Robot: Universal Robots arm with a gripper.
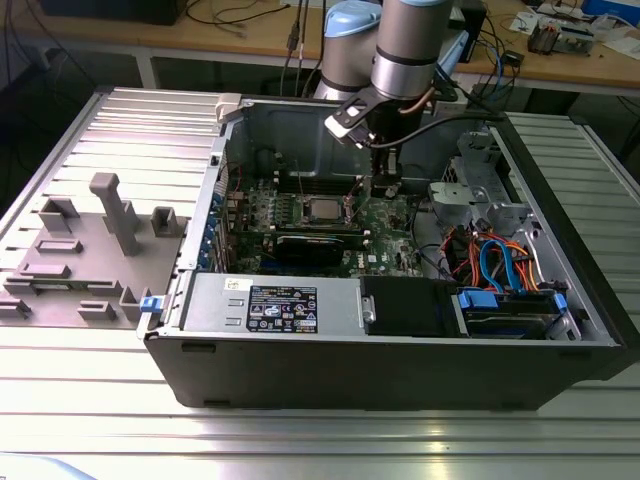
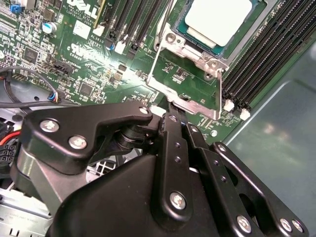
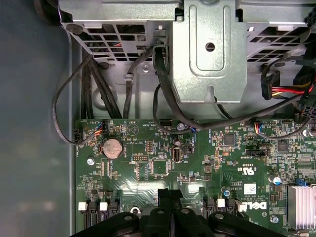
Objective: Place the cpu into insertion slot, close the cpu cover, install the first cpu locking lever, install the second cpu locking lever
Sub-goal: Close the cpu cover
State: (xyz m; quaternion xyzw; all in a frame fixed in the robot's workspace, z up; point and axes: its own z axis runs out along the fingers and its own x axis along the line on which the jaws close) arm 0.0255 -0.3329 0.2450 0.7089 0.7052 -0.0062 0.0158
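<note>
In the exterior view a ribbed metal table fills the foreground, and an open computer case lies on it. Just inside the case's near wall sit a silver box with a label at seven o'clock of the case's middle and a blue-tabbed drive bay at four o'clock. Orange and blue cables curl beyond that bay.

Further in lies the green board, with a long black card across its near part. Just past the card, at twelve o'clock of it, the cpu sits flat in the insertion slot, its pale metal top facing up. Long dark memory slots run beside the slot.

The cpu cover is swung open off the slot, and the board shows through its cut-out. The gripper hangs at three o'clock of the cpu, pointing down at the board. In the second wrist view its jaws are drawn together with almost no gap, and the gripper tips meet the cover's free edge. Whether they pinch that edge cannot be told. In the first wrist view the gripper hangs over the board, with a coin battery and a metal cage beyond.

A grey plate with blocks lies at nine o'clock of the case. A wooden bench stands farthest back.
</note>
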